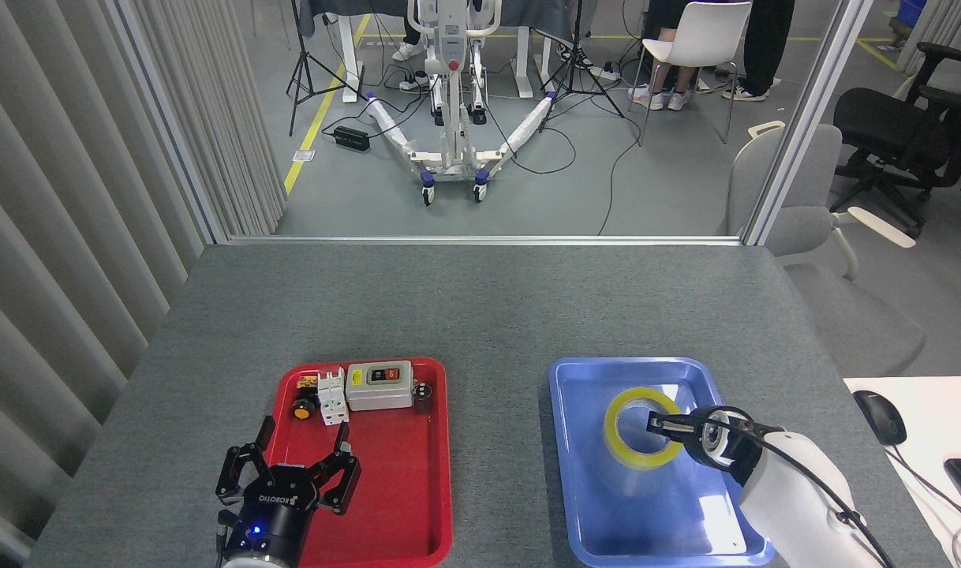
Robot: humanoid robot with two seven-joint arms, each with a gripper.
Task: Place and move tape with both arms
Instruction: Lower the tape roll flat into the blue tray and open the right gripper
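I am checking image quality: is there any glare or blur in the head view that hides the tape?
Head view: sharp overall; a bright white glare patch lies on the blue tray floor near its front right, below the tape, which stays readable; the right gripper looks dark, end-on.

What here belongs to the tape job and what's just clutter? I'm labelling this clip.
Job: tape; right gripper, at the tape; left gripper, open; blue tray.

Lying about: red tray, switch box, white breaker, orange knob.

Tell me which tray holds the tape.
The blue tray, on the right, holds the tape. The red tray holds only switch parts.
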